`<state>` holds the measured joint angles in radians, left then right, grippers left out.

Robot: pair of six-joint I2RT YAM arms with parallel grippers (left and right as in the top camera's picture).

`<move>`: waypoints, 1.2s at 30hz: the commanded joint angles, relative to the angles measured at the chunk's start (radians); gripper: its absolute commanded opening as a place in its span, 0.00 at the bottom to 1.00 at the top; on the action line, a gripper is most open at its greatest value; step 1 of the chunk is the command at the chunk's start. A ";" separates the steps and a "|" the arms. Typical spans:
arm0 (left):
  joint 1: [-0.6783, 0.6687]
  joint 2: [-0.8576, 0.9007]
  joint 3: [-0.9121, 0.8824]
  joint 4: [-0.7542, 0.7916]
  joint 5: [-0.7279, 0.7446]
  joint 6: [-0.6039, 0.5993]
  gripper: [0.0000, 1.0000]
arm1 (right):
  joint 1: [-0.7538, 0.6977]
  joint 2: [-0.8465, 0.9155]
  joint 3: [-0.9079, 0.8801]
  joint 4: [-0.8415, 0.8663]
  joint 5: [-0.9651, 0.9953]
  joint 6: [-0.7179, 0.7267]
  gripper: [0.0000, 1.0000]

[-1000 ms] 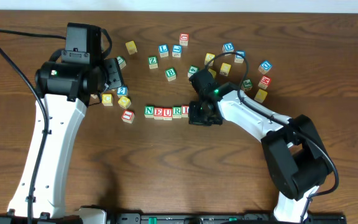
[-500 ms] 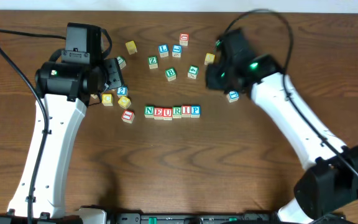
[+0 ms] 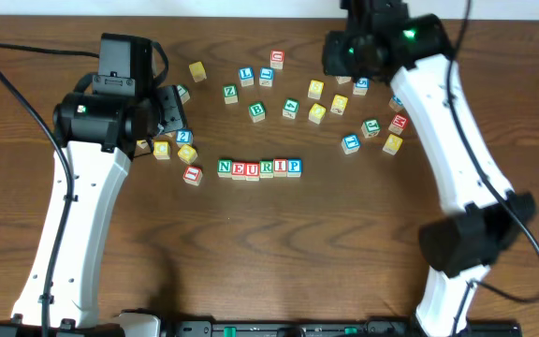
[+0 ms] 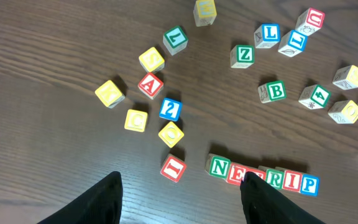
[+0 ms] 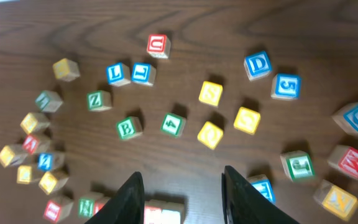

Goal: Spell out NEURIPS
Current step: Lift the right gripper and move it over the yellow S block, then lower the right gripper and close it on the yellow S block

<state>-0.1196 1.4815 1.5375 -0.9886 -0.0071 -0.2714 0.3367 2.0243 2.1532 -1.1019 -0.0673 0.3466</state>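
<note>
Where the overhead camera looks down, the letter row [image 3: 258, 168] reads N-E-U-R-I-P at the middle of the tabletop [image 3: 251, 253], with loose cubes [image 3: 256, 110] scattered on its far side. From the left wrist, the left end effector [image 4: 182, 199] stands parted and empty, one finger hiding the row's U. From the right wrist, the right end effector [image 5: 182, 196] stands apart, holding nothing, and the yellow S cube [image 5: 210, 93] lies free beyond it.

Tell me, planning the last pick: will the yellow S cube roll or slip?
Yellow S cube looks rigid and flat-faced, so probably won't roll. Small wooden block, likely light; a push should slide it, not tip it.
</note>
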 commanded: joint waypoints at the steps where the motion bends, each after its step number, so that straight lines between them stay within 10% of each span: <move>1: 0.003 0.008 0.005 -0.002 -0.017 0.009 0.60 | -0.006 0.108 0.063 0.021 0.017 -0.010 0.36; 36: 0.003 0.008 0.005 0.003 -0.017 0.009 0.61 | 0.005 0.507 0.063 0.330 0.177 0.050 0.49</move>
<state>-0.1196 1.4815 1.5375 -0.9867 -0.0071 -0.2714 0.3378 2.5092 2.1929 -0.7788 0.0879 0.3824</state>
